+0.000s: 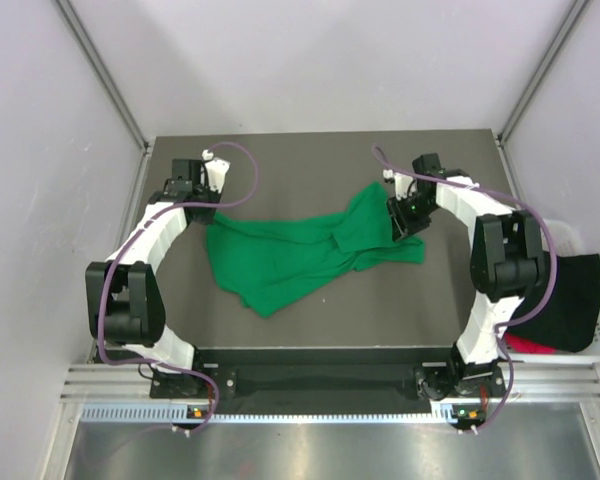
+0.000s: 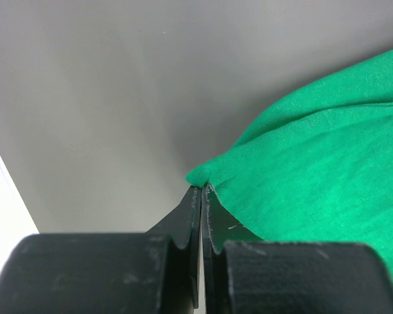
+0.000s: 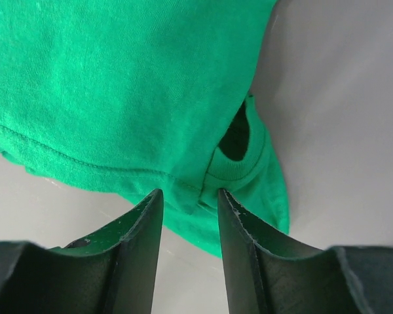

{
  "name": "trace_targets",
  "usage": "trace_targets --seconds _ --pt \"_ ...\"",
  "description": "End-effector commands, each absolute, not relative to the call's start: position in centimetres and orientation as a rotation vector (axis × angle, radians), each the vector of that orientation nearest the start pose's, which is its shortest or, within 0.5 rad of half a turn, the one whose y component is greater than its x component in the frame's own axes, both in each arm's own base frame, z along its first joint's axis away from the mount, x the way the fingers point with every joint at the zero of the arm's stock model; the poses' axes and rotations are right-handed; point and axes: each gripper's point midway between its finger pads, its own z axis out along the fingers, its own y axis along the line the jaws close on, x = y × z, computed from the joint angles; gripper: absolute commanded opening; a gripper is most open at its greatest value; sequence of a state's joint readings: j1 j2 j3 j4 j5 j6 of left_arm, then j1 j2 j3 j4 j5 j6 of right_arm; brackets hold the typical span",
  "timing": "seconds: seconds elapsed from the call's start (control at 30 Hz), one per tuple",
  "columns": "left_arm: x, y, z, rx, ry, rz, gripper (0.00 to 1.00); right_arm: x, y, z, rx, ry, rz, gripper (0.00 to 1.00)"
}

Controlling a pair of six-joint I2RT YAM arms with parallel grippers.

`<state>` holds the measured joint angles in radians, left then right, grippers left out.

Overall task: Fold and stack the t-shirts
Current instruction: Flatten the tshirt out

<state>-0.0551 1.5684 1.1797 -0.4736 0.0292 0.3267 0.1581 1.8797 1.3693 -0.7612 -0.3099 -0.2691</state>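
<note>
Green t-shirt — just one, plus one black t-shirt, one red t-shirt

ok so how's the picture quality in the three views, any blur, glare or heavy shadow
Top external: even, soft light, sharp, with mild glare on the metal strip at the bottom. Left wrist: the closed jaws blur near the lens, and the green t-shirt casts a soft shadow on the table. Right wrist: hem stitching is crisp, the jaws slightly soft, with a dark shadow inside one fold.
</note>
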Motion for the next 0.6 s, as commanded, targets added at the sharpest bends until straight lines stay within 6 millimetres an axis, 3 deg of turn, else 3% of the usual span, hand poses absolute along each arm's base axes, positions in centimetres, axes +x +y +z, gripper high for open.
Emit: trace_targets --seconds 0.0,0.2,0.57 --pt "40.3 -1.7 13.7 0.462 2.341 0.081 0.00 37.0 10.4 5.8 -0.664 2.708 0.447 0.39" --pt "40.4 -1.7 13.7 0.463 2.339 0.077 0.00 36.0 11.1 5.1 -0.696 2.737 0.528 0.37" --pt "40.3 -1.6 13.3 0.463 2.349 0.081 0.00 35.5 11.9 5.4 -0.704 2.734 0.614 0.34"
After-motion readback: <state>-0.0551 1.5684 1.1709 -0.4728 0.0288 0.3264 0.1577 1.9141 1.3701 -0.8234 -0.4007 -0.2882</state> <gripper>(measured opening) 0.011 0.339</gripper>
